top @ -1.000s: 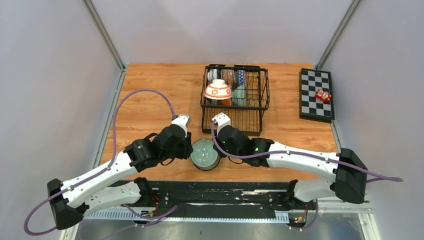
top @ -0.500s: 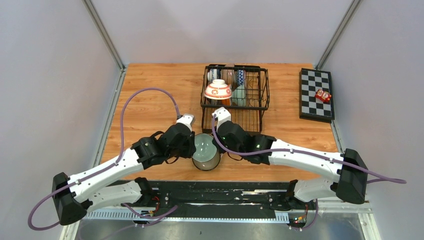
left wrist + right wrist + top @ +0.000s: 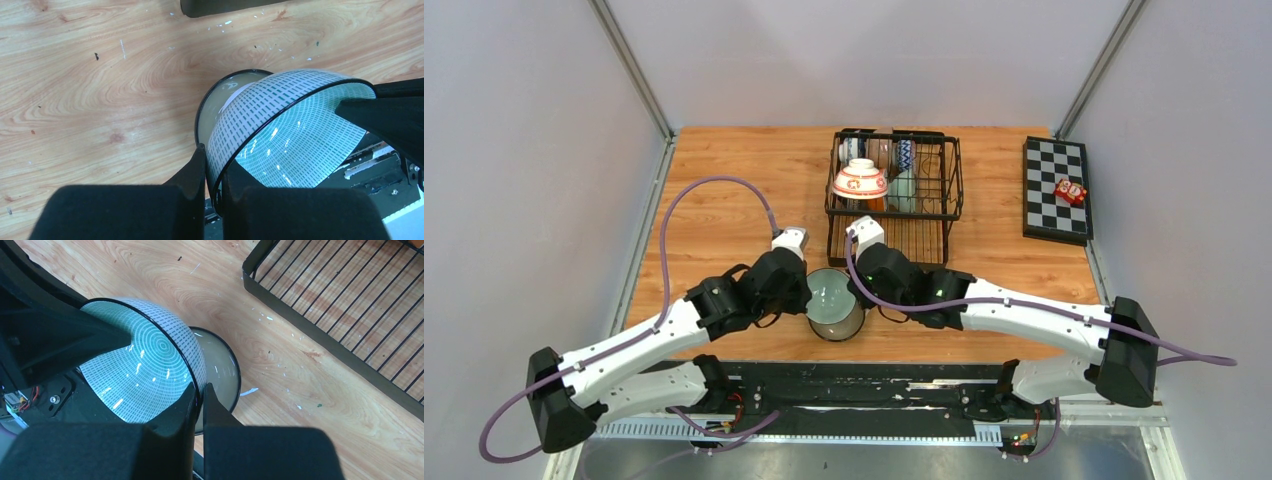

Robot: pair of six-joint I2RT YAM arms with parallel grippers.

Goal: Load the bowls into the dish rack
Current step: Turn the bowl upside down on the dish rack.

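A pale green bowl (image 3: 832, 296) with a dashed pattern and a thin dark rim hangs tilted just above the table, in front of the dish rack (image 3: 894, 232). My left gripper (image 3: 807, 297) is shut on its left rim, one finger inside and one outside (image 3: 212, 167). On the opposite rim my right gripper (image 3: 856, 290) is shut the same way (image 3: 199, 392). Under the green bowl (image 3: 290, 125) a second, dark-rimmed bowl (image 3: 220, 100) stands on the wood, also seen in the right wrist view (image 3: 224, 372). The green bowl's inside (image 3: 142, 365) faces the table's near edge.
The black wire rack holds several bowls in its raised basket, among them a red-patterned one (image 3: 860, 180); its low slotted tray (image 3: 345, 300) lies just beyond my right gripper. A checkered board (image 3: 1056, 188) with a small red object (image 3: 1070, 191) sits at the back right.
The green bowl has tilted a little. The left jaws have shut on its rim; the right grip is unchanged.
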